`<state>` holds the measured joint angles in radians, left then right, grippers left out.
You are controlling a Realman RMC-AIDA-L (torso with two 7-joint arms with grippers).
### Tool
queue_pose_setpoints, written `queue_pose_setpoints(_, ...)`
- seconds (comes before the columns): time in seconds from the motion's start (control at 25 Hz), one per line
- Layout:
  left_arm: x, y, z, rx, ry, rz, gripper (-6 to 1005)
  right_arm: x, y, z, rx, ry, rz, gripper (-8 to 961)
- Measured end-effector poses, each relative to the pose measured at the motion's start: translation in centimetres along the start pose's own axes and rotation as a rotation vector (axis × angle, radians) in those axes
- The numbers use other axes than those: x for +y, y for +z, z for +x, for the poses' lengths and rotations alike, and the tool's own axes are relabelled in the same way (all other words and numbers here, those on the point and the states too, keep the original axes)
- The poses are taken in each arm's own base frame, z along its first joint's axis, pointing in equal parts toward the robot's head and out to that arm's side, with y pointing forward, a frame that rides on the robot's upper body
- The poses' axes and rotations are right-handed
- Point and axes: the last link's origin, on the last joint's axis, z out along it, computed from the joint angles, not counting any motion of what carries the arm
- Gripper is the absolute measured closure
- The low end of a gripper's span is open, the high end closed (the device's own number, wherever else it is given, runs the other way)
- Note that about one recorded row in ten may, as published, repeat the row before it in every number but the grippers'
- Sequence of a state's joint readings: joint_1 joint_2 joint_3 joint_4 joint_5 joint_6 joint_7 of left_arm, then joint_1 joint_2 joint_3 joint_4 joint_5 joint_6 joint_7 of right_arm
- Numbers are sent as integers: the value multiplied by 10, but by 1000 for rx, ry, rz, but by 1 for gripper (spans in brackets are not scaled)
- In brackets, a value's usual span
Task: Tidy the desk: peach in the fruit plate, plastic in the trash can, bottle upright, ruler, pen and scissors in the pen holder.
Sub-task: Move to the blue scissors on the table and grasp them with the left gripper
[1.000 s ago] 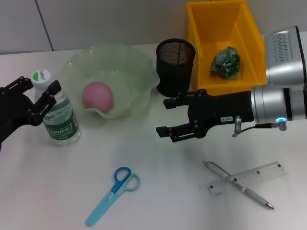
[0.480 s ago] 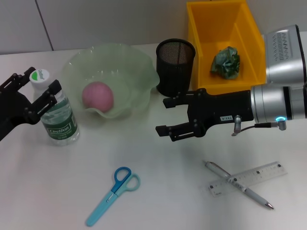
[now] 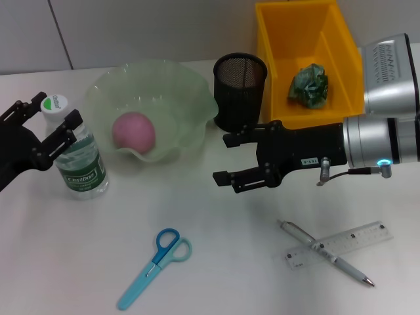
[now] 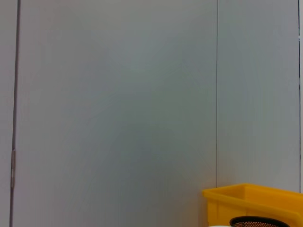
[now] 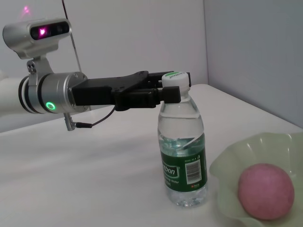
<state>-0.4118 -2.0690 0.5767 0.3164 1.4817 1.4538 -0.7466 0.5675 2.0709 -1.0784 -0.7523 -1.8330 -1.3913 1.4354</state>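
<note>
Biggest risk I see: the bottle (image 3: pixel 80 155) is standing upright at about 9 o'clock on the desk, and the left gripper (image 3: pixel 51 126) has its fingers spread either side of the neck, just under the white cap (image 3: pixel 55 104). I can't tell if a finger is touching it. If that arm pulls out crooked, a finger could catch the neck or cap and knock it flat again, and it looks mostly full, so it'd roll. A straight pull out toward 9 o'clock seems safest.

The bowl (image 3: pixel 190 85) with the peach (image 3: pixel 134 130) sits just beside the bottle at 3 o'clock from it, so a tip that way would hit the rim.

The right gripper (image 3: pixel 222 159) hangs mid-desk, wide open and holding nothing. The scissors (image 3: pixel 155 266) lie at about 7 o'clock from it, well apart. The pen (image 3: pixel 327 253) lies crossed over the ruler (image 3: pixel 363 235) at about 4 o'clock, near. The mesh cup (image 3: pixel 240 90) is at 12 o'clock, close. The crumpled plastic (image 3: pixel 310 84) is already in the yellow bin (image 3: pixel 275 59)
</note>
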Motion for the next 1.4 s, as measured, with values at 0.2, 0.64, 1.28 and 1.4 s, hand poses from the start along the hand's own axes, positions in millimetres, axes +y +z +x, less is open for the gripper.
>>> queue_pose_setpoints(0.2,-8,-13,19,61,-96,-18,324,-1,-1,-1,-6,3,6,134)
queue_pose_setpoints(0.64,-18,-34,47,33,-224,-92,325,-5,-6,-6,-33,6,28,134)
queue_pose_setpoints(1.28,19,-16,121,-803,-271,-391,327,-6,-7,-8,-34,19,36,134)
queue_pose_setpoints(1.4,36,2,116,-891,-248,-457,327,-7,-7,-8,-35,21,38,134)
